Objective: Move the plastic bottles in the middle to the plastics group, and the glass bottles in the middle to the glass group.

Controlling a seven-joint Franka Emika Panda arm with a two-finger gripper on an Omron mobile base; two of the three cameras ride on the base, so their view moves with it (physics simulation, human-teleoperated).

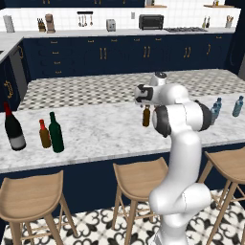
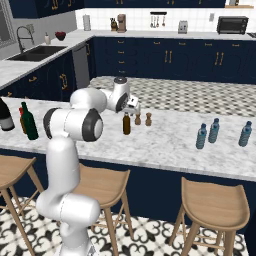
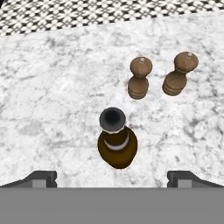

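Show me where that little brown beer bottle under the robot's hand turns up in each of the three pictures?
Left base view: brown beer bottle stands mid-counter, just left of the arm's dark elbow joint.
Right base view: it stands centre-left, below the hand, left of two wooden shakers.
Hand view: it is seen from above, low centre.
Shared landmark: the shakers beside it, in the right base and hand views.

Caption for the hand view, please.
Open gripper poised above upright brown beer bottle, two wooden shakers beyond it on marble counter.
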